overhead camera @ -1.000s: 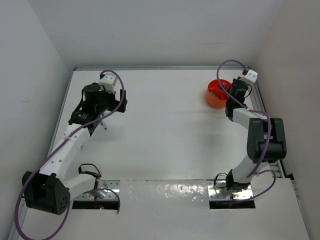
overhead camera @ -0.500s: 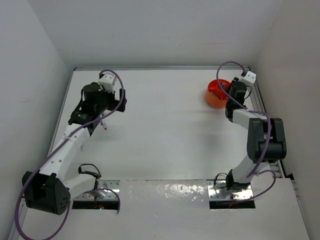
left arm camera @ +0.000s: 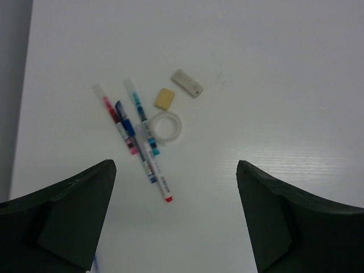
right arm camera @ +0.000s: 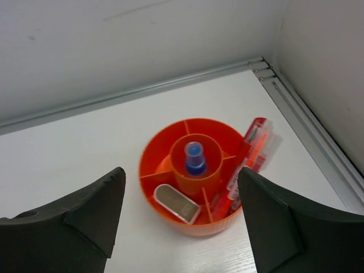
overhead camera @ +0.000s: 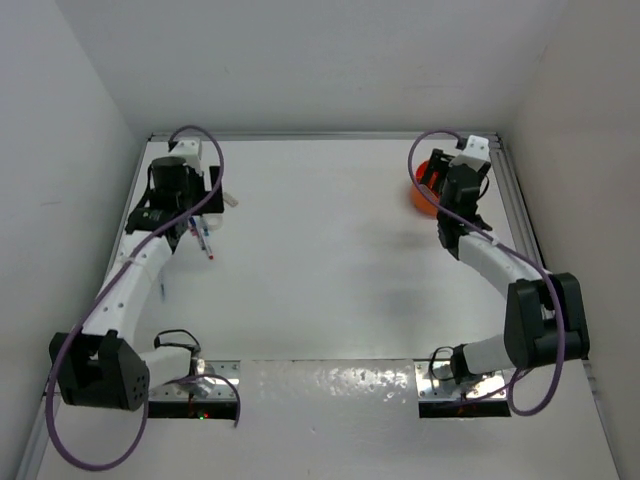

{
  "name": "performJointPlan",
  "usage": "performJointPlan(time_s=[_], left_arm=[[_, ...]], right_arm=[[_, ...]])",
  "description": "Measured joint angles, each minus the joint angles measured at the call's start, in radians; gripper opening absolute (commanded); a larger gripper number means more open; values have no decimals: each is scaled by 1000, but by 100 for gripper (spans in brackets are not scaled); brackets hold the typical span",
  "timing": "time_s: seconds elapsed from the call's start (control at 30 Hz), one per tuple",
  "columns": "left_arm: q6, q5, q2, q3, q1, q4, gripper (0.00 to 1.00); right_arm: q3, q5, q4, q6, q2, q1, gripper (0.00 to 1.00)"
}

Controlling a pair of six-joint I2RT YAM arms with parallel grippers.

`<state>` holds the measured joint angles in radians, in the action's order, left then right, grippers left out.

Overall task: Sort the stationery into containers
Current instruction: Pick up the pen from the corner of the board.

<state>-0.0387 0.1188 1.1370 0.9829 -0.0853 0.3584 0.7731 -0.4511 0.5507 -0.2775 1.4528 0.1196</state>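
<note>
- At the far right corner of the bench (right arm camera: 68, 142), the orange tub (right arm camera: 149, 170) stands near the side rail (right arm camera: 301, 116). The right hand (right arm camera: 180, 176) hangs above it, jaws spread wide and nothing between them.
- In the tub's middle cup, a blue bottle (right arm camera: 195, 156) with a blue cap stands upright.
- In the right-side compartment, red pens (right arm camera: 248, 156) lean outward over the rim.
- In the near compartment, a pale flat piece (right arm camera: 177, 203) lies tilted; I cannot tell what it is.
- On the far left of the bench, the left hand (left arm camera: 176, 168) hovers over loose stationery, jaws wide apart and holding nothing.
- Below it, several pens lie close together and partly crossing: a pink-red pen (left arm camera: 108, 103), a blue-and-white pen (left arm camera: 126, 124), a teal-marked pen (left arm camera: 139, 111) and a white pen (left arm camera: 162, 185) with a red tip.
- A clear tape ring (left arm camera: 178, 128) lies against the teal-marked pen.
- A beige block (left arm camera: 165, 98) sits just beyond the ring, and a grey-white bar (left arm camera: 186, 83) lies near the block, not touching it.
</note>
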Motion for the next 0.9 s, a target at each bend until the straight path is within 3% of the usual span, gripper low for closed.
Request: performJointPlan(time_s=[0.13, 0.27, 0.5, 0.67, 0.9], left_arm=[[-37, 29, 151, 156, 88, 185, 69], [-129, 68, 312, 271, 158, 341, 74], [-234, 80, 423, 267, 293, 554, 81], [-248, -8, 542, 221, 427, 592, 85], [-259, -105, 647, 209, 500, 561, 86]], right_arm=[[-2, -13, -26, 30, -78, 76, 74], [-2, 17, -64, 60, -124, 148, 74], [23, 130, -134, 102, -106, 318, 72], [106, 179, -193, 99, -53, 386, 71], [134, 164, -229, 111, -57, 497, 71]])
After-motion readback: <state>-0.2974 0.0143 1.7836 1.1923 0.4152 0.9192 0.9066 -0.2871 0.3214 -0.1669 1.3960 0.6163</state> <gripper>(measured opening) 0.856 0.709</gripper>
